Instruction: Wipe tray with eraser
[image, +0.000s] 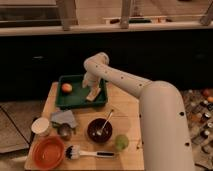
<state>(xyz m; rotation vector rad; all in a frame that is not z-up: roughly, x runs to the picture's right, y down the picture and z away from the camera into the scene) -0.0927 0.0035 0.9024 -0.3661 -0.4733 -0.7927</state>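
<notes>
At the table's (127, 112) far-left corner: tray (75, 100), dark green.
Eraser (93, 95): tan block, tilted, inside the tray near its right rim.
Gripper (91, 87): directly over the eraser; gripping or released, we cannot tell.
Orange fruit (66, 88): tray's left end.
Progress: eraser on site; we judge wiping unconfirmed and the left end unreached.

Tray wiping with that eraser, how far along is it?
Done: the eraser lies in the green tray, by its right rim. In hand: the gripper is just above the eraser. Left: wiping progress doesn't show; an orange fruit occupies the tray's left corner.
</notes>
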